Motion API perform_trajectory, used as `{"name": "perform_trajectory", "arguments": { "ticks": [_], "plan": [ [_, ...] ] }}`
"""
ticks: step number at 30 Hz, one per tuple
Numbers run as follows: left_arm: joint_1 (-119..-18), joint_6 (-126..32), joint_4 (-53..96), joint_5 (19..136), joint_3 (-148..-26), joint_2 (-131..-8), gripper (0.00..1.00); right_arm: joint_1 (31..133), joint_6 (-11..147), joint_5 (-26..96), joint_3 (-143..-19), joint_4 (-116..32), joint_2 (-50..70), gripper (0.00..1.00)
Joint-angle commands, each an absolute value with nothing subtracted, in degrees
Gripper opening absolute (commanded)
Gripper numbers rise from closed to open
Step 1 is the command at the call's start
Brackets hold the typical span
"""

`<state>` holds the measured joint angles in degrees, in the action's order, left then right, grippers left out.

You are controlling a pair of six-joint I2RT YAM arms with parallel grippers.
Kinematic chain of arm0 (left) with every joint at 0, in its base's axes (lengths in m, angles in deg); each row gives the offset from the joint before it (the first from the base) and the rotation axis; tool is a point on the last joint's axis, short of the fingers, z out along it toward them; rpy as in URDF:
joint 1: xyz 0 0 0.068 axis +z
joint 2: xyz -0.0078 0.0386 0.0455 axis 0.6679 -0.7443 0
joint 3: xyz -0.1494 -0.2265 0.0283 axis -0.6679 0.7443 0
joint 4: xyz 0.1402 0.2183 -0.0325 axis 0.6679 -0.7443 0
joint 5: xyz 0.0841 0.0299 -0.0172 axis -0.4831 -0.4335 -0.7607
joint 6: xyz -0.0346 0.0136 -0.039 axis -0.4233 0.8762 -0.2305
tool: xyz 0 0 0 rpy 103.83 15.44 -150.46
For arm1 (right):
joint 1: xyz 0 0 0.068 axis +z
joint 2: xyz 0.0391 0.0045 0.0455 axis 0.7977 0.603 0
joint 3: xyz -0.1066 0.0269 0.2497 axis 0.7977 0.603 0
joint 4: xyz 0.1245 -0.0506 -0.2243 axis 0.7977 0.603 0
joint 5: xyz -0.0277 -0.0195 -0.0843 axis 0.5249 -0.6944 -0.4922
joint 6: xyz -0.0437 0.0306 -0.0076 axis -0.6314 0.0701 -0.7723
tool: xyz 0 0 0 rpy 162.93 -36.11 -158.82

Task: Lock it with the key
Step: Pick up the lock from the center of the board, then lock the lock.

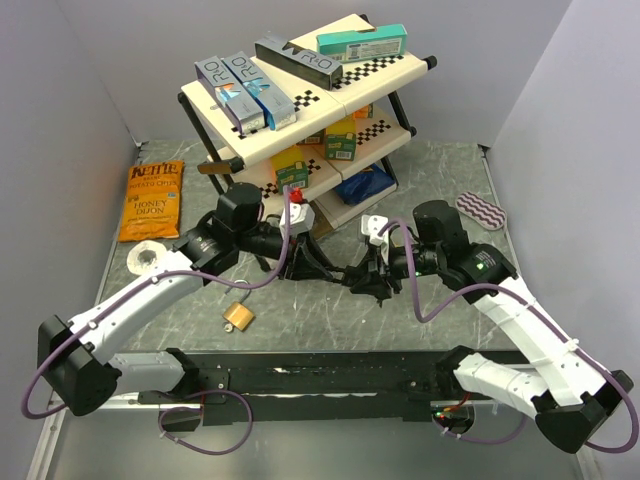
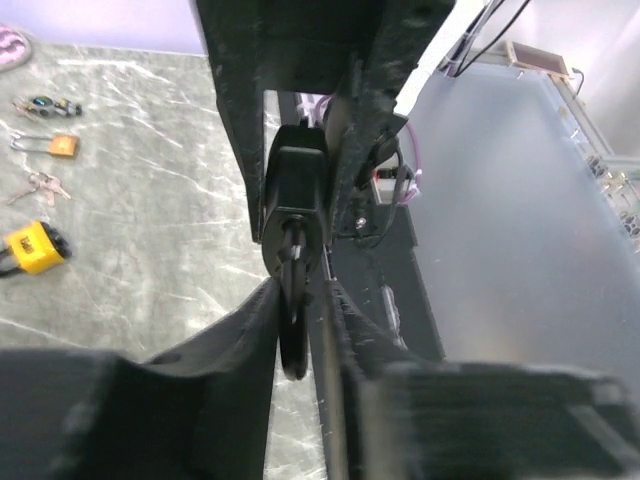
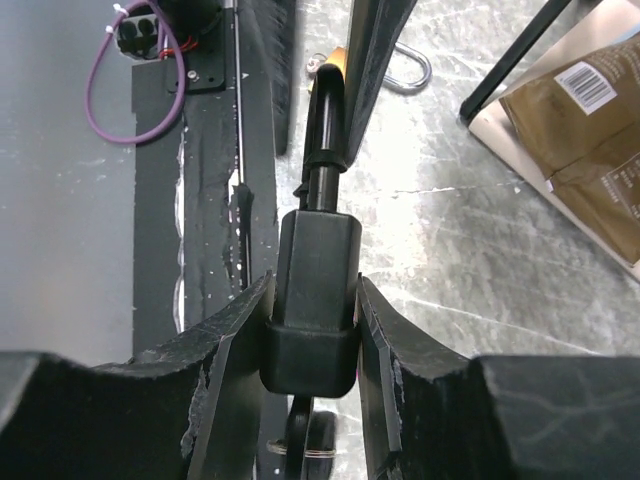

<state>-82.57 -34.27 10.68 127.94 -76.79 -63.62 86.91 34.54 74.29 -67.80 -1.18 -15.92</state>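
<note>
my right gripper (image 3: pixel 316 292) clamped the black rectangular padlock (image 3: pixel 318 255) | my left gripper (image 2: pixel 298 300) stood barely parted round the black-headed key (image 2: pixel 293 340), hold i couldn't tell | risk: loose jaws could slip mid-turn

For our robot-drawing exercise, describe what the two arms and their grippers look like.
Both arms have white shells with black joints: left arm, right arm. A purple cable loops along each. A small green light glows on the right arm. The left gripper and right gripper have black, wedge-shaped fingers.

Key (image 2: pixel 292 330) blade hidden inside lock (image 3: pixel 316 280); L fingers (image 2: pixel 200 400) blurred.
</note>
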Motion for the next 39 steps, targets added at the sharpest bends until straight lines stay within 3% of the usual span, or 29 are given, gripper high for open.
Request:
{"name": "perform_trajectory", "arguments": {
  "ticks": [1, 11, 15, 19, 24, 31, 39],
  "plan": [
    [-82.4, -23.4, 1.6, 129.0, -81.5, -62.2, 0.32, 85.5, 35.6, 78.5, -69.8, -4.2, -16.5, 0.00],
    [-82.4, -21.8, -0.1, 128.2, -80.7, -62.6, 0.39, 85.4, 33.9, 79.3, -70.1, -3.9, -16.7, 0.00],
    [-82.3, -20.8, -1.0, 127.0, -80.2, -63.4, 0.49, 85.4, 33.7, 80.2, -70.0, -4.6, -17.1, 0.00],
    [-82.4, -22.1, 0.8, 126.4, -79.9, -64.0, 0.46, 85.4, 33.9, 81.0, -70.3, -4.8, -17.2, 0.00],
    [-82.5, -21.2, -0.2, 126.9, -80.3, -65.0, 0.34, 85.4, 34.3, 81.3, -70.5, -5.6, -17.2, 0.00],
    [-82.5, -19.2, -2.7, 127.6, -80.7, -65.7, 0.32, 85.4, 34.9, 81.1, -70.6, -6.1, -17.0, 0.00],
    [-82.5, -17.8, -3.5, 127.8, -80.9, -66.4, 0.38, 85.5, 35.4, 81.2, -70.6, -6.9, -16.5, 0.00]
  ]
}}
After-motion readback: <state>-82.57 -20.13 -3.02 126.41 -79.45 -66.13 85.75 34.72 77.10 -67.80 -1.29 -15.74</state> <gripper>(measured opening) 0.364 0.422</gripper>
